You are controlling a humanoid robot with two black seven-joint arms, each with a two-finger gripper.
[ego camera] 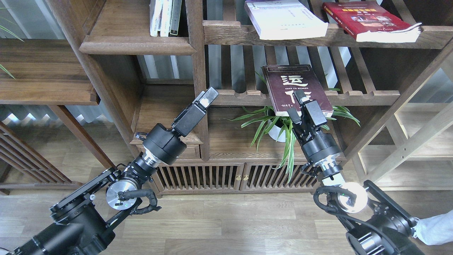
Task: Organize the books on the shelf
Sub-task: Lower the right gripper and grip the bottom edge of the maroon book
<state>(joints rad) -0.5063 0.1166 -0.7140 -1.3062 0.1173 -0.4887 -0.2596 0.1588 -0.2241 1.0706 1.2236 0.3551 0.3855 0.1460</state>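
Observation:
The dark maroon book (300, 83) lies flat on a slatted shelf, its near edge hanging over the front rail. My right gripper (296, 103) is at that near edge, open, one finger over the cover and the other just below the edge. The white book (286, 21) and the red book (371, 21) lie flat on the slatted shelf above. The solid plank shelf (136, 45) with a rounded front edge is at the upper left. My left gripper (207, 97) hovers in front of the central upright post; its fingers cannot be told apart.
Thin white-spined books (164, 17) stand upright on the plank shelf. A spider plant in a white pot (279, 131) sits under the maroon book, by my right wrist. A low cabinet with slatted doors (219, 177) stands below. Another plank shelf (46, 95) juts out at far left.

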